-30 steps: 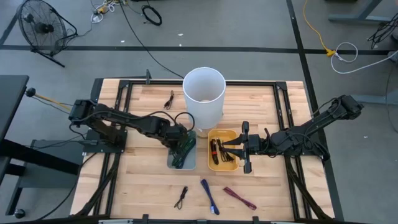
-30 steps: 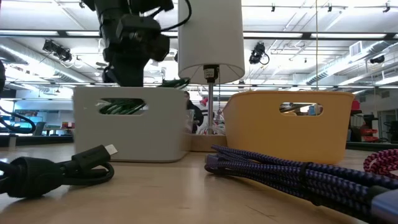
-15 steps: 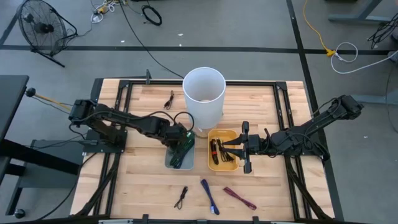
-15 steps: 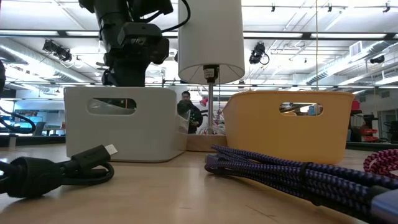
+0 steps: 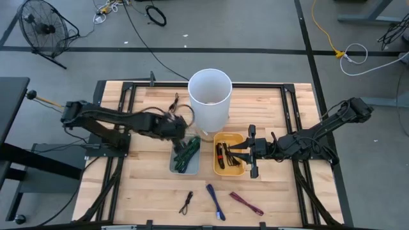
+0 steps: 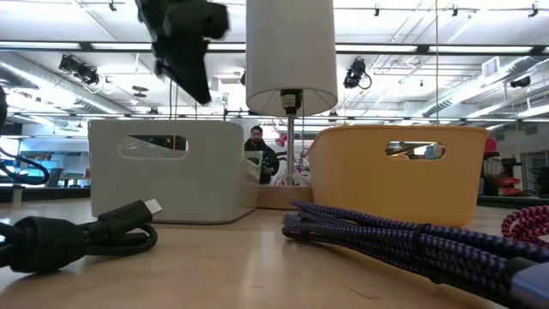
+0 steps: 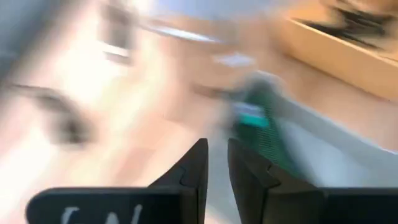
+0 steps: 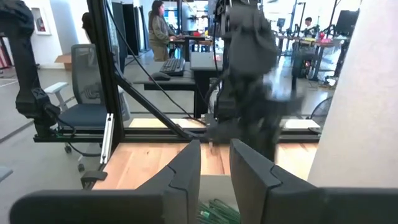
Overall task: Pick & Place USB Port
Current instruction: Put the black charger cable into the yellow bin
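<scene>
Green cable (image 5: 186, 153) lies in the grey bin (image 5: 176, 167), just beside my left gripper (image 5: 176, 128), whose fingers sit nearly together, grasping nothing. I judge the drop done; next I fetch 1 of the worktop cables (image 5: 215, 201). Right gripper (image 5: 228, 153) waits over the yellow bin (image 5: 229, 170), slightly parted, empty.

The dark left claw (image 5: 177, 130) is raised, fingers narrowly parted and empty. The dark right claw (image 5: 231, 153) extends level, fingers narrowly parted and empty.
</scene>
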`<state>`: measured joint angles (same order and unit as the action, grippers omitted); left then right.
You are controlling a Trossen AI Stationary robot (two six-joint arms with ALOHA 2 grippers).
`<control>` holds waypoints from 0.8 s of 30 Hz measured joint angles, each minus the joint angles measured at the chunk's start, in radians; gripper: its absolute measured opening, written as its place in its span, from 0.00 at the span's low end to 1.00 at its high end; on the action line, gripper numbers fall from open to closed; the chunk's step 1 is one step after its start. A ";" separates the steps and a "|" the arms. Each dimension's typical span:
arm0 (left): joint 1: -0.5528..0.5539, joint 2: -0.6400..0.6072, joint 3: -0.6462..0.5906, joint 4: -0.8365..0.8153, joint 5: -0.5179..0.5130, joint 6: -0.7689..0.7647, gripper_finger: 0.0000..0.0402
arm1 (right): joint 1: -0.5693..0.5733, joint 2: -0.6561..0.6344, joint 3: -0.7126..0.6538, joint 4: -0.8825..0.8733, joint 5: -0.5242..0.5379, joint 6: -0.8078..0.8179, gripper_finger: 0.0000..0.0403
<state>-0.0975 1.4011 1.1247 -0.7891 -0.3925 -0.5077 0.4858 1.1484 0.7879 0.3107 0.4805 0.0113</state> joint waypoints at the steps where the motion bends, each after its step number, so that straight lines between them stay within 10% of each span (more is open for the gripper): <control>1: 0.000 -0.026 -0.002 -0.031 -0.093 0.000 0.17 | 0.000 0.000 0.000 0.000 -0.001 0.001 0.21; 4: 0.011 -0.091 -0.003 -0.115 -0.285 -0.002 0.17 | 0.000 0.000 0.000 -0.008 -0.002 0.005 0.21; 11: 0.146 -0.144 -0.010 -0.117 -0.277 0.061 0.16 | 0.000 0.000 0.000 0.002 0.000 0.006 0.21; 24: 0.669 -0.142 -0.400 0.487 0.153 0.308 0.16 | 0.000 0.000 0.000 -0.006 -0.001 0.032 0.21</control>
<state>0.5715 1.2587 0.7243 -0.3025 -0.2396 -0.1994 0.4858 1.1484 0.7879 0.3050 0.4796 0.0434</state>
